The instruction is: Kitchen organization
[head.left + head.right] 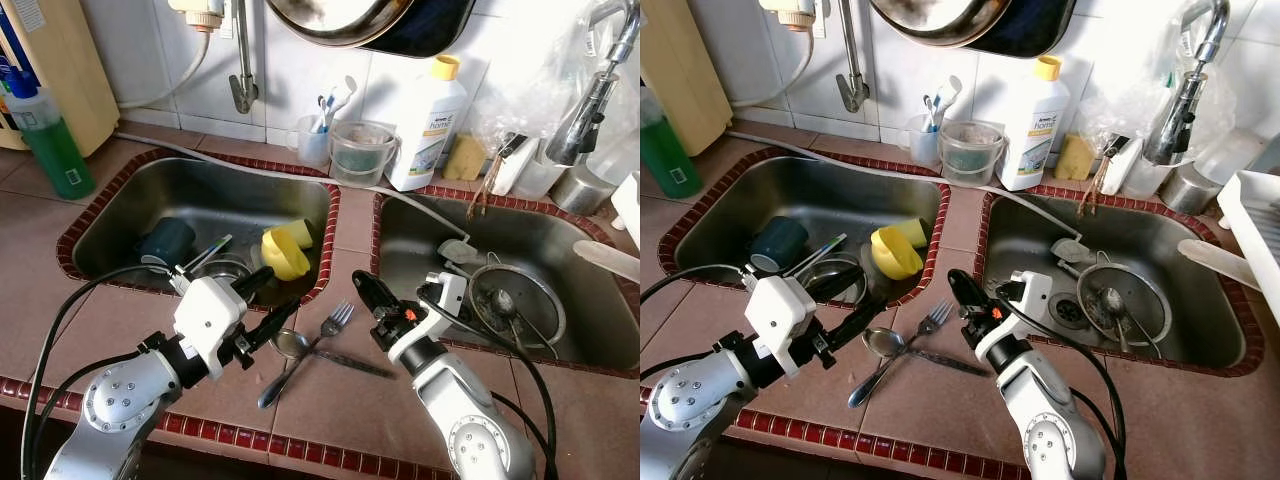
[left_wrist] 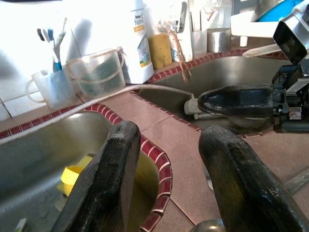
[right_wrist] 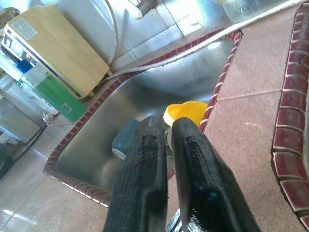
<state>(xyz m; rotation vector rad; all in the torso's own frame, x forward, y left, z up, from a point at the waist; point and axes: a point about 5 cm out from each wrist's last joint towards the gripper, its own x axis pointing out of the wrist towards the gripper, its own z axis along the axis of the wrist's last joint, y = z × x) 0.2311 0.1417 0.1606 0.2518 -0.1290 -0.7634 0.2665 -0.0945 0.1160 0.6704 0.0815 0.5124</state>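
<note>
Tiled worktop [image 1: 120, 330] runs round two steel sinks [image 1: 200, 215], with a fork [image 1: 335, 320] and spoon [image 1: 290, 345] crossed on the strip between them. Left claw [image 1: 275, 305], fingers spread, hovers just beside the spoon; right claw [image 1: 362, 292], pressed shut and empty, sits just right of the fork. I'd lower the left one squarely over the handle.

You've got a fork [image 1: 335, 321] and spoon [image 1: 287, 345] crossed on the counter strip [image 1: 345, 235] between the two sinks. Left of the strip, the left sink [image 1: 120, 215] holds a cup [image 1: 284, 250] and mug [image 1: 166, 241]; right of it, the right sink [image 1: 600, 350] holds a strainer [image 1: 518, 302]. Behind the strip, a bucket [image 1: 361, 152] stands beside a bottle [image 1: 427, 126].
</note>
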